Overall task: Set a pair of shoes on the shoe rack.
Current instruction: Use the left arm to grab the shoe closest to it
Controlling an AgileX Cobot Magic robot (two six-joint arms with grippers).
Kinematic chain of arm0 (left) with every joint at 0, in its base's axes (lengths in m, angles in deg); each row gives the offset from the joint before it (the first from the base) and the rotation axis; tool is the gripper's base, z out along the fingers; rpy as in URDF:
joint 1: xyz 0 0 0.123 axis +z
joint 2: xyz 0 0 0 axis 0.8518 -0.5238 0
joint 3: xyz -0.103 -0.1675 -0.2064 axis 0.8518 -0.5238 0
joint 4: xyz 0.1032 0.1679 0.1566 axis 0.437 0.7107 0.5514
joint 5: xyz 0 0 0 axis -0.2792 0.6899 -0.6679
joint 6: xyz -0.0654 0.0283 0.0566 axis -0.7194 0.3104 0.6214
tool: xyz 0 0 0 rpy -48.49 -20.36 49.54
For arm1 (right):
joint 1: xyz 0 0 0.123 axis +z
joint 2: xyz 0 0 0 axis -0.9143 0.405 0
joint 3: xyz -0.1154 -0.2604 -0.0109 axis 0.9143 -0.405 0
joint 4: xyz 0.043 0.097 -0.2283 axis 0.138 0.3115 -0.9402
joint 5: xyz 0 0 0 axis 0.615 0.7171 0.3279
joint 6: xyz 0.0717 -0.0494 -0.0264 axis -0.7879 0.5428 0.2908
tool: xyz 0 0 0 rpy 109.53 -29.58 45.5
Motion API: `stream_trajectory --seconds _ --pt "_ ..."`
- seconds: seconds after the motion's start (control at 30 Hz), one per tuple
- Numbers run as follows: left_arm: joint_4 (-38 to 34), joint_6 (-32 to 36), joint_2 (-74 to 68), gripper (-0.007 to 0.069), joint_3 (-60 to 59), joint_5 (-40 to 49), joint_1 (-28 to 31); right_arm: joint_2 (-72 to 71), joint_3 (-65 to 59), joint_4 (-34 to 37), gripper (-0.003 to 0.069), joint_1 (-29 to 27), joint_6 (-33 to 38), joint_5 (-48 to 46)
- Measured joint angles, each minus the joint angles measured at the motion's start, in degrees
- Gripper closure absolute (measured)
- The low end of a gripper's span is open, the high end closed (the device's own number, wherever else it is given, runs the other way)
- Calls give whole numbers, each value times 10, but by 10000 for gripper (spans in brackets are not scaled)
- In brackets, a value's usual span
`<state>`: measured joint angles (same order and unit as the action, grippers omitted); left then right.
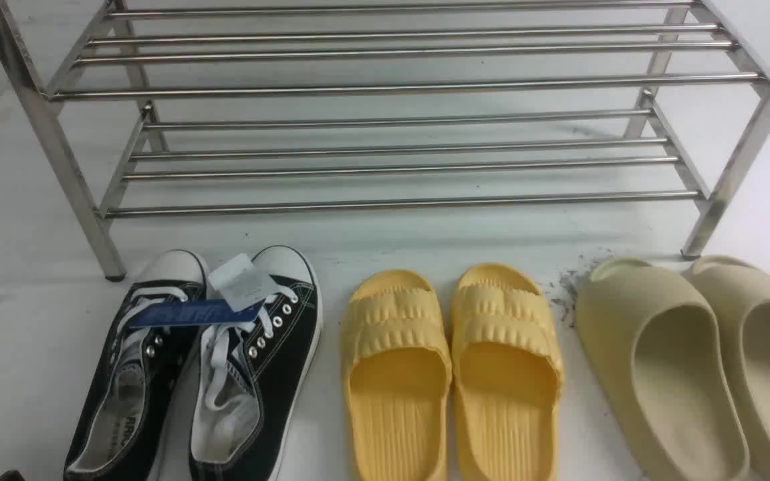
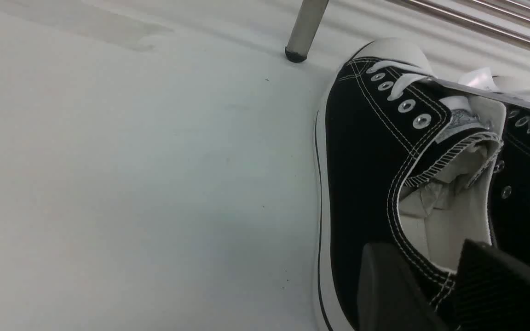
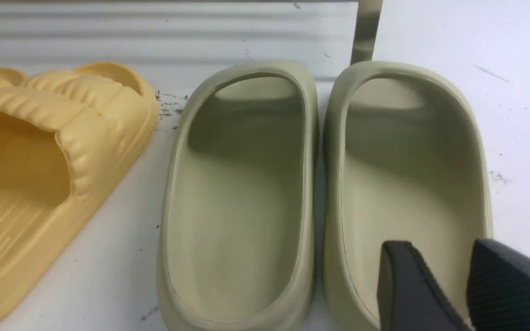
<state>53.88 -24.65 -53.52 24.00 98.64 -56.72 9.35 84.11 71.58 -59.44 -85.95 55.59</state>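
Observation:
The pair of shoes, two black canvas sneakers with white laces and toe caps, lies on the white floor at the front left, the left one (image 1: 131, 374) beside the right one (image 1: 258, 361), toes toward the shoe rack (image 1: 398, 87). A blue card (image 1: 191, 312) and a white tag (image 1: 241, 280) lie across their laces. In the left wrist view my left gripper (image 2: 426, 257) is open and hovers above the left sneaker (image 2: 366, 151) near the heel. My right gripper (image 3: 440, 250) is open above a beige slide (image 3: 407, 161), holding nothing.
A pair of yellow ridged slides (image 1: 452, 374) sits in the middle and larger beige slides (image 1: 699, 361) at the right, all in a row before the rack. The rack's front legs (image 1: 84, 200) (image 1: 726, 194) stand just beyond the shoes. Dark specks (image 1: 569, 287) mark the floor.

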Motion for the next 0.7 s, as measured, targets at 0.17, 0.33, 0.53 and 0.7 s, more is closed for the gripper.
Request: stream_trajectory --seconds 0.17,0.33,0.53,0.7 --pt "0 0 0 386 0 0 0 0 0 0 419 0 0 0" --pt "0 0 0 386 0 0 0 0 0 0 419 0 0 0" --pt "0 0 0 386 0 0 0 0 0 0 419 0 0 0" --pt "17 0 0 386 0 -7 0 0 0 0 419 1 0 0"
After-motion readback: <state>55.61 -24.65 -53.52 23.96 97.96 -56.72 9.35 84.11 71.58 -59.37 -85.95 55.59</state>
